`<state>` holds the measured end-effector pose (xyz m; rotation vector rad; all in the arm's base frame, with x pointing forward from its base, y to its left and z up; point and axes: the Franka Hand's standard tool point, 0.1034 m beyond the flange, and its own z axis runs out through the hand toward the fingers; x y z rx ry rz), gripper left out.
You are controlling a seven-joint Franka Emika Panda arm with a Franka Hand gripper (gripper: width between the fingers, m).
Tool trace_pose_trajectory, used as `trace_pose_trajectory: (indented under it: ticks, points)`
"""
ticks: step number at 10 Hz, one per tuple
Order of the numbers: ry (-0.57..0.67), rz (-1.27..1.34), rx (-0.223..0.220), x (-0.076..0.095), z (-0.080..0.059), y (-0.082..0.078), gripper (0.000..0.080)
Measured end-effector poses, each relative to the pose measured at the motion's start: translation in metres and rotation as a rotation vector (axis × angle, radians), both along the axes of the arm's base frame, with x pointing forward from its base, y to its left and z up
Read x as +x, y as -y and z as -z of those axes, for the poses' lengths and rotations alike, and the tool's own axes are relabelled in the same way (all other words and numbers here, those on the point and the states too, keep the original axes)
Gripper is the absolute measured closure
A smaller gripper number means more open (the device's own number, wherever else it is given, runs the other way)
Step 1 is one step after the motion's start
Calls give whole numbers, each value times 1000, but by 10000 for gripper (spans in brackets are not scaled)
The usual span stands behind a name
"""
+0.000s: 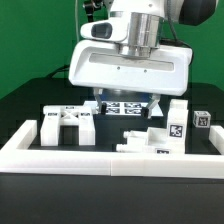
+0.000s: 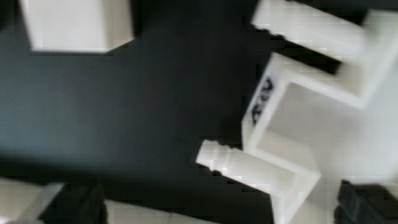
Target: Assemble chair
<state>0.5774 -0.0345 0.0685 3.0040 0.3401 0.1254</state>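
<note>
Several matte-white tagged chair pieces lie on the black table. A bracket-like piece (image 1: 68, 122) lies at the exterior view's left, an upright tagged post (image 1: 177, 120) at the right, and low pieces (image 1: 150, 141) lie near the front. My gripper (image 1: 127, 103) hangs low over the middle, fingers spread wide, open and holding nothing. In the wrist view a bracket-like piece (image 2: 320, 90) with a ribbed peg (image 2: 221, 155) reaches down between the fingers, close to one dark finger (image 2: 374, 198). The gripper (image 2: 214, 205) is not closed on it. A plain white block (image 2: 80, 25) lies apart.
A long low white border wall (image 1: 110, 160) runs along the front and up the left side. A small tagged cube (image 1: 201, 120) sits at the far right. A flat tagged white surface (image 1: 125, 108) shows between the fingers, behind them.
</note>
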Motion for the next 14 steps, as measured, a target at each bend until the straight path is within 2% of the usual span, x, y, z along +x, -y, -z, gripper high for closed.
trace_pose_trajectory:
  ticks: [5, 8, 11, 14]
  points:
    - [-36, -276, -50, 0, 0, 4, 151]
    - [-63, -509, -99, 8, -3, -3, 151]
    - [-96, -698, -139, 9, -3, 3, 151]
    - [-111, -745, -150, 15, -1, 1, 151]
